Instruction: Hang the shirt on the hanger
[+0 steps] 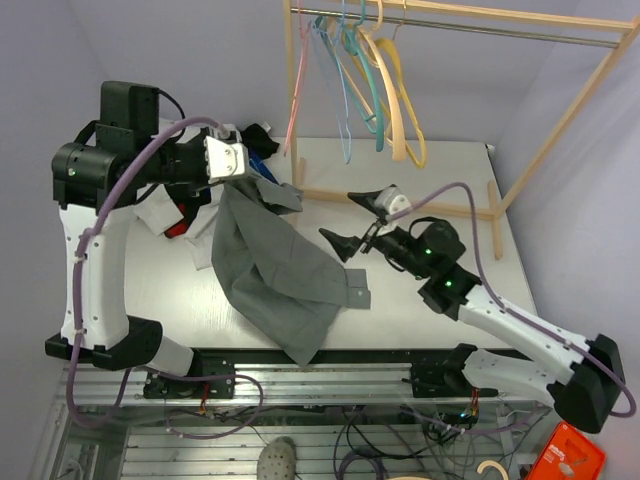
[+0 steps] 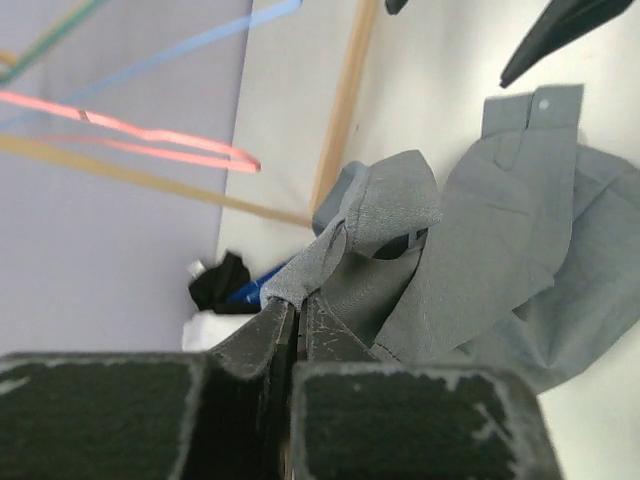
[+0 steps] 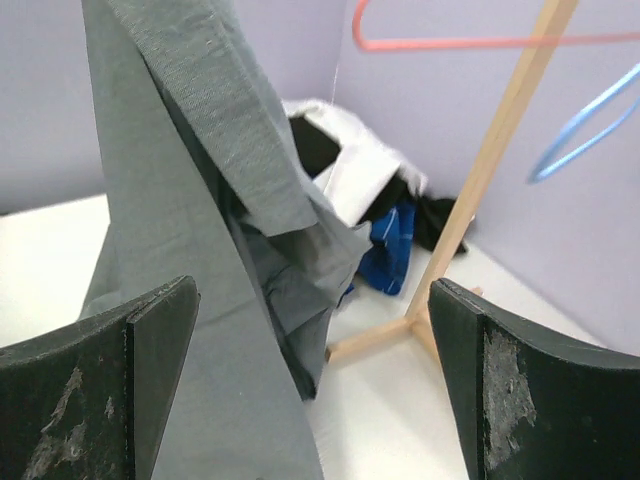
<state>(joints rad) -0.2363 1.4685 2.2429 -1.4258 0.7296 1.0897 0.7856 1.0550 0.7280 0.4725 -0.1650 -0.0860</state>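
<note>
Left wrist view: left gripper (image 2: 297,312) clamps a fold of the soft grey button-front shirt (image 2: 500,250); the wide-open, empty right gripper (image 1: 352,221) should pinch the hanging fabric nearby.

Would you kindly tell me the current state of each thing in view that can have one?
shirt: one end lifted, rest draped on the table, not on a hanger
left gripper: shut on the shirt
right gripper: open, holding nothing
yellow hanger: hanging on the rack, bare
pink hanger: hanging on the rack, bare
</note>
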